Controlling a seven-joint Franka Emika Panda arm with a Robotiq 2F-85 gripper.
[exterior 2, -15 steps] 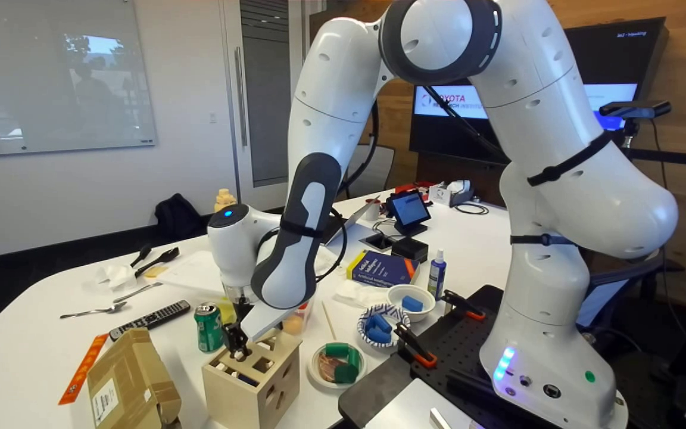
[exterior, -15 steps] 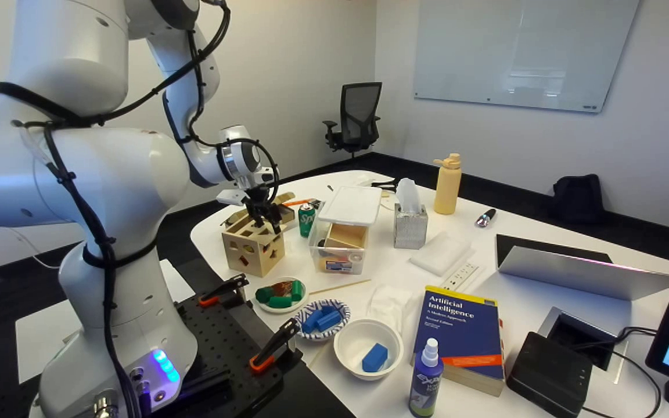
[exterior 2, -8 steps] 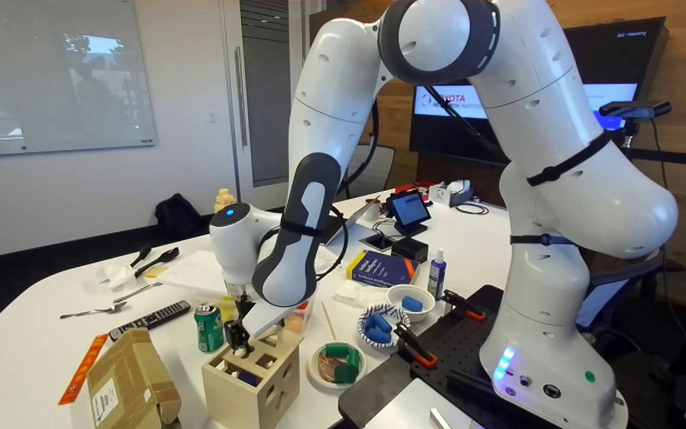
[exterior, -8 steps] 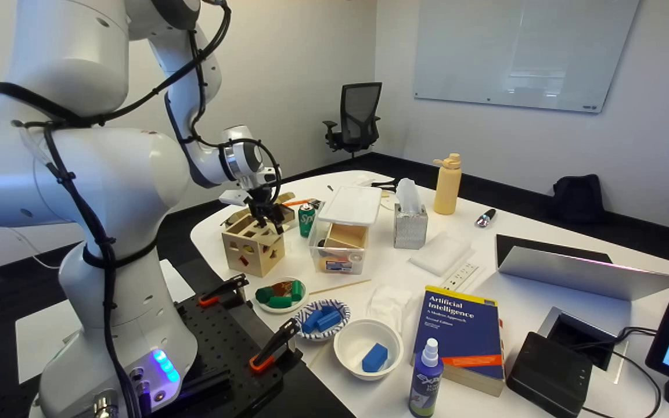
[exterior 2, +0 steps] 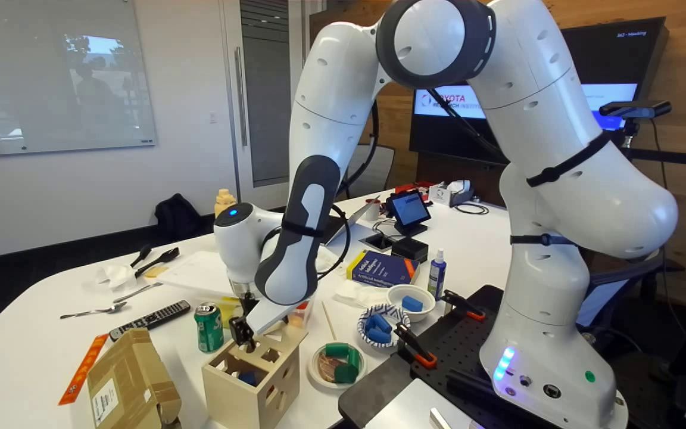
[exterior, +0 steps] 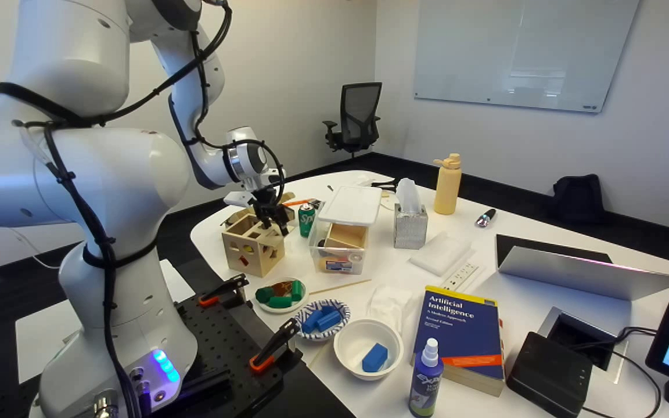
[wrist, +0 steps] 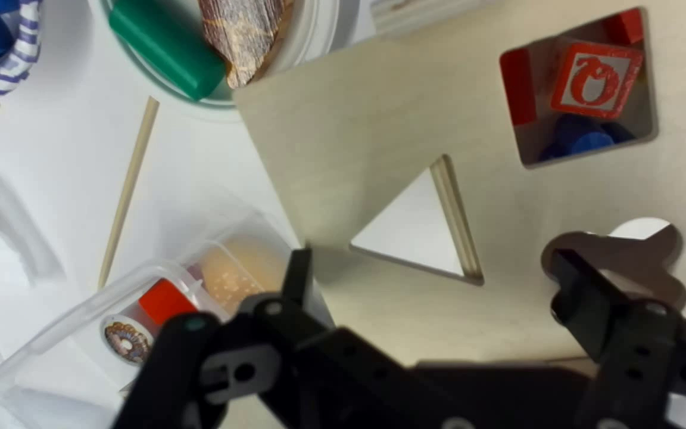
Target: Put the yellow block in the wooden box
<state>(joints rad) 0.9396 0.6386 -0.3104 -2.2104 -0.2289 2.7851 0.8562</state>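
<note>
Wooden box (exterior 2: 230, 396), perhaps one yellow block (exterior: 248, 248) inside

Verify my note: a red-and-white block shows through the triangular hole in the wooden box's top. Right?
The shape is wrong: the wrist view shows the red-and-white block through the square hole in the top of the wooden box.

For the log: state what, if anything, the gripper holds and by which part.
Nothing appears held: the gripper stands wide open at the top of the wooden box; I cannot tell whether they touch.
</note>
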